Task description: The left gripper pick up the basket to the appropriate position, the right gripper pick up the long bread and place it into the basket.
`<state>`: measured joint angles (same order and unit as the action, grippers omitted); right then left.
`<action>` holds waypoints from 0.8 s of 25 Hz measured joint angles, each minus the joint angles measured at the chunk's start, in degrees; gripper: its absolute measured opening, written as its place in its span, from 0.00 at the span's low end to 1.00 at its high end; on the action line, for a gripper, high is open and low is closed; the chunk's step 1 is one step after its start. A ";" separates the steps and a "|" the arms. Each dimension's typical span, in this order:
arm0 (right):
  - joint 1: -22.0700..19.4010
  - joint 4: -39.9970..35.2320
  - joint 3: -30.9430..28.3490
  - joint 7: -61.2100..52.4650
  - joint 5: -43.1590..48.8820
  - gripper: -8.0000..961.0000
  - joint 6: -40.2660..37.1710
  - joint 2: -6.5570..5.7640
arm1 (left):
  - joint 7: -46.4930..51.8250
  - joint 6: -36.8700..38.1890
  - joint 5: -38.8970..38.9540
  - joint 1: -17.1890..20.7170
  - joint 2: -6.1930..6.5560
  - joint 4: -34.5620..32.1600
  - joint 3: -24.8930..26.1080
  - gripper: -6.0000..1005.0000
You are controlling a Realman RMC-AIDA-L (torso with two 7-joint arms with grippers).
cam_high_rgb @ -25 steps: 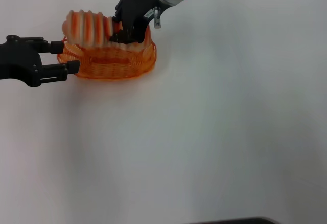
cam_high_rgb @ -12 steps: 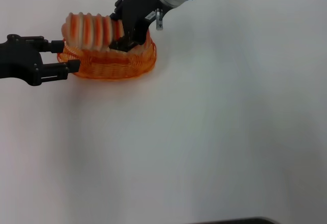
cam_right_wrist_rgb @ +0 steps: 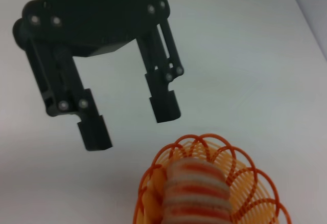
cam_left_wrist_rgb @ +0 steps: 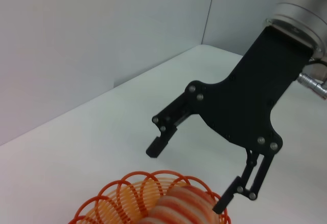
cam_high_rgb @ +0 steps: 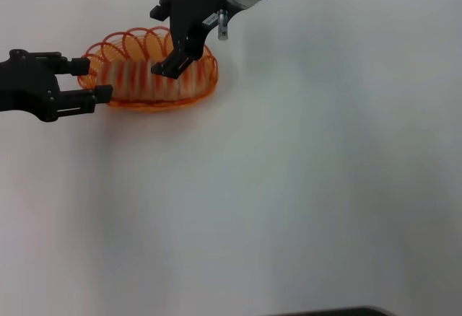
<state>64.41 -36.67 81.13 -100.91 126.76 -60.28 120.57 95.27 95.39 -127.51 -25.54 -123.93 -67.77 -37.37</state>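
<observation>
The long bread (cam_high_rgb: 148, 79) lies inside the basket (cam_high_rgb: 206, 85), the right gripper (cam_high_rgb: 164, 38) is wide open above it, and the left gripper (cam_high_rgb: 92, 80) sits open at its end.

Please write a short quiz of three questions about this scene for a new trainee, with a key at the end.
1. True or false: the long bread lies inside the basket.
2. The right gripper is: A) shut on the bread, B) open above the basket, C) parked far from the basket.
3. Fill in: the left gripper is open, with its fingers at the basket's ____ end as seen from the robot's head.

Key: 1 true; 2 B; 3 left.
</observation>
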 joint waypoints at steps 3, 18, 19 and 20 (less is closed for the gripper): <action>-1.55 -2.25 -0.12 -0.48 -0.13 0.95 1.04 -0.04 | -0.06 -0.17 -0.02 0.06 0.00 0.07 0.15 0.61; -17.98 -16.52 -9.76 -0.60 -14.09 0.97 -1.18 -0.88 | -0.09 -1.26 0.00 0.03 0.00 0.84 -0.04 0.61; -18.78 -16.54 -11.27 -0.52 -15.29 0.97 -3.13 -0.92 | -0.09 -1.31 0.06 0.01 0.00 0.88 -0.05 0.61; -19.56 -16.55 -13.23 -0.40 -16.28 0.97 -5.68 -0.94 | -0.09 -1.36 0.18 0.01 0.00 0.90 -0.06 0.61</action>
<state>44.86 -53.22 67.90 -101.31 110.48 -65.95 119.63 95.18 94.03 -127.33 -25.53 -123.93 -66.86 -37.42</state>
